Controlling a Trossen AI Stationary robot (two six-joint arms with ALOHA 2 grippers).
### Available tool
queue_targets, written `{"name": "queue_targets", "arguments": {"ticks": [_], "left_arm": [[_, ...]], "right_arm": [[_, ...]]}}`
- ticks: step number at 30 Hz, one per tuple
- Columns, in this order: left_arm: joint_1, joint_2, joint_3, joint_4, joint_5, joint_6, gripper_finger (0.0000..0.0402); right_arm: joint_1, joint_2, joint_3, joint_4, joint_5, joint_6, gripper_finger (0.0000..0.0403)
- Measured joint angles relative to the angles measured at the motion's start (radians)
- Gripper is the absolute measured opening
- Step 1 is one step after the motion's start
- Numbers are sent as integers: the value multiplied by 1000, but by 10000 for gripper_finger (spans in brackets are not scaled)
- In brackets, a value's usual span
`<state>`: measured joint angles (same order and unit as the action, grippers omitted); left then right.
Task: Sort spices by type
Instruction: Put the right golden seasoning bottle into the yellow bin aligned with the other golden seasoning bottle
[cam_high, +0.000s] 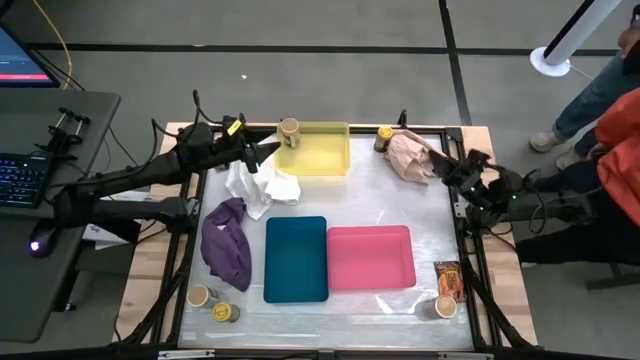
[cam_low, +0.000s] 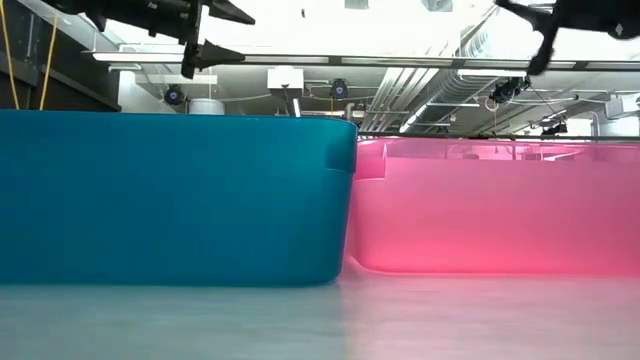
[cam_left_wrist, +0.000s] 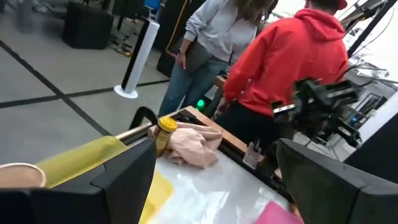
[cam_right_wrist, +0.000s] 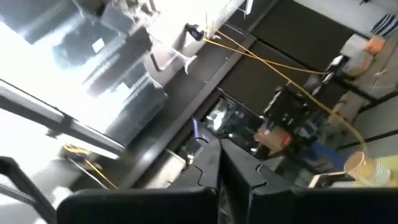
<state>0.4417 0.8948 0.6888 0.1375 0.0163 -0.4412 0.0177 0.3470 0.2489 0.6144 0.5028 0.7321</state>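
Showing yellow tray (cam_high: 322, 160), teal tray (cam_high: 296, 258), pink tray (cam_high: 370, 257); lying white cloth (cam_high: 262, 186), purple cloth (cam_high: 227, 243), pale pink cloth (cam_high: 410, 157); gleaming orange-red foil packet (cam_high: 449, 281); capping tan lid (cam_high: 198, 295), yellow lid (cam_high: 221, 311).

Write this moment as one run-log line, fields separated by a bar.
left gripper: open, empty, by tan-lid jar at yellow tray | right gripper: shut, empty, beside pink cloth | teal tray, pink tray: empty

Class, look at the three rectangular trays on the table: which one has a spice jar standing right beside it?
The yellow rectangular plastic tray at the table's far side: a small tan-lidded round jar stands at its left edge. The teal tray and pink tray have none alongside.
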Motion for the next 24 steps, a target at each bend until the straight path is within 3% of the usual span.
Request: {"name": "queue_targets", "arguments": {"ticks": [5, 7, 10, 15, 20, 24], "left_arm": [[23, 1, 0, -9, 45, 1, 320], [24, 1, 0, -23, 62, 0, 320], [24, 1, 0, -41, 65, 0, 320], [24, 1, 0, -54, 70, -2, 320], [31, 1, 0, -56, 72, -1, 320], [33, 1, 0, -69, 71, -1, 320]], "right_arm": [[0, 210, 184, -103, 160, -142, 5], [-6, 264, 262, -211, 158, -109, 10], [-18, 330, 390, -520, 21, 27, 40], [-10, 461, 607, -1063, -243, 251, 144], [50, 606, 769, -1378, -603, 299, 268], [145, 718, 837, -1575, -793, 300, 340]]}}
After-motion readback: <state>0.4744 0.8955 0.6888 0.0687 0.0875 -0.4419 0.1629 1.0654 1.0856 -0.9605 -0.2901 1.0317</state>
